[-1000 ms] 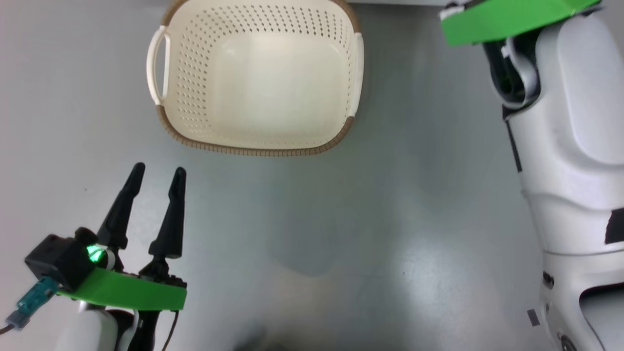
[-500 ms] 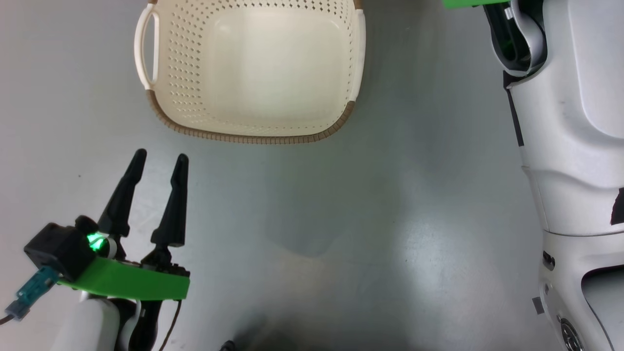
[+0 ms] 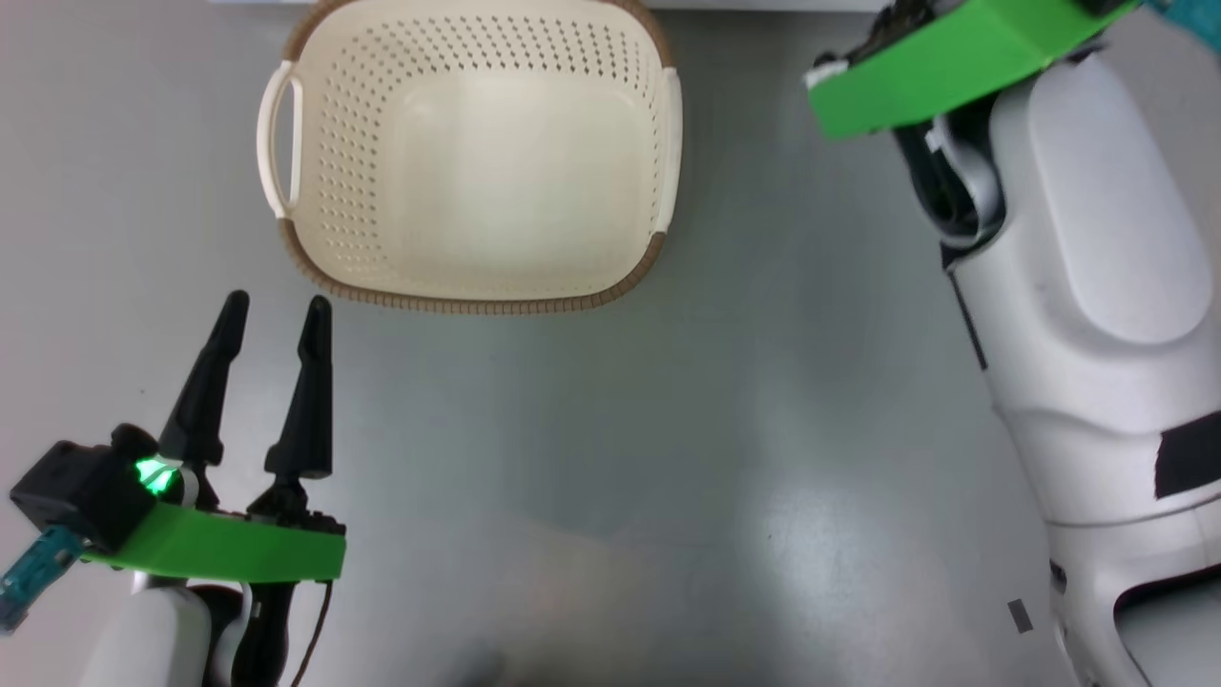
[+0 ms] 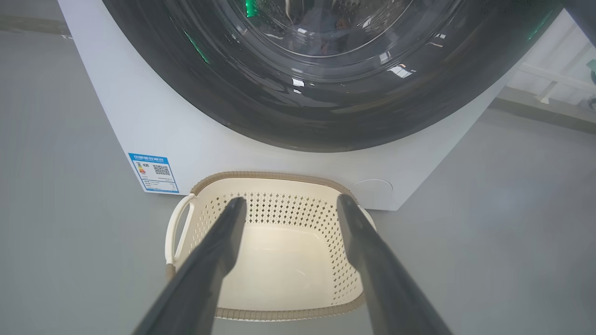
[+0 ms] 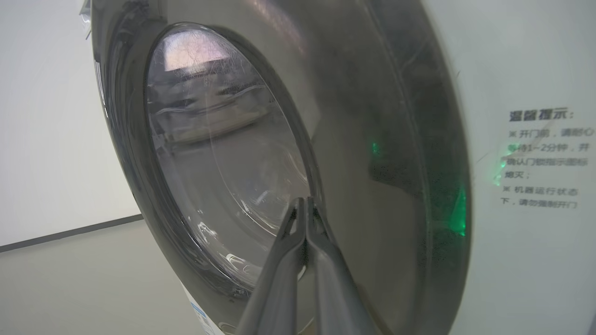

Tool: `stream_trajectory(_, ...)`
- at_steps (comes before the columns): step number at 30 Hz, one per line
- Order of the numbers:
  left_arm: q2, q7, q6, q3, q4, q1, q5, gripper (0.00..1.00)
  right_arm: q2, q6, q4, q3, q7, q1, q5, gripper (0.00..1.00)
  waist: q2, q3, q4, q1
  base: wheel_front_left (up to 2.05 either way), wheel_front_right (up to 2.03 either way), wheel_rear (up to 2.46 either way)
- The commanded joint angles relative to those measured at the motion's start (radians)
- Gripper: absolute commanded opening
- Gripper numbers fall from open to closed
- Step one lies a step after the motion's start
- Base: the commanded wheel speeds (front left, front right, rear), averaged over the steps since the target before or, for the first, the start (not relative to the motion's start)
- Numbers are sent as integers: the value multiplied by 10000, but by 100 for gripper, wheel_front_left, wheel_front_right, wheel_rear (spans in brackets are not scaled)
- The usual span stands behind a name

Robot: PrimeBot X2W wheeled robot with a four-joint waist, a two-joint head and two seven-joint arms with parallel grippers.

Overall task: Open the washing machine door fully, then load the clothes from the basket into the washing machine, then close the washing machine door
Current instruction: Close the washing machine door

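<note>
- Evidently the basket (image 3: 458,303) is sitting empty on the floor (image 3: 668,429), just in front of the washing machine (image 4: 153,125), so loading is looking finished.
- The right pincer (image 5: 305,201) is pressing its fingers together into one blunt tip and pointing at the washing machine door (image 5: 372,139), probably for pushing; whether it is touching, I cannot tell.
- The door is lying against the front, seemingly shut.
- The left pincer (image 3: 276,305) is hanging spread and idle, aiming at the basket, near but apart.

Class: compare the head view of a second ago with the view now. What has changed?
The whole view shifted, so the camera moved. The right forearm seems to have risen up the view, then come back lower and further left. Nothing gripped or released. The basket stays empty, the left gripper open.
</note>
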Motion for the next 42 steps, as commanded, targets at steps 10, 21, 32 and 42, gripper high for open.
stream_trajectory(10, 201, -63, -25, 688, -235, 474, 201, 100, 388, -57, -399, 610, -32, 1697, 306, 0, -1, -1035, -463, 0, 0, 0, 0)
stream_trajectory(21, 106, -63, -25, 1380, -175, 1011, 497, 100, 388, -57, -410, 369, -32, 3534, 436, 36, -1, -2303, -1083, 0, 0, 0, 0)
stream_trajectory(32, -131, -63, -25, 1789, -108, 1735, 814, 100, 388, -57, -543, -66, -32, 5421, 643, 100, -1, -3586, -1688, 0, 0, 0, 0)
stream_trajectory(42, -293, -63, -25, 2198, -58, 2620, 1252, 100, 388, -57, -773, -655, -32, 7278, 773, 100, -1, -4809, -2409, 0, 0, 0, 0)
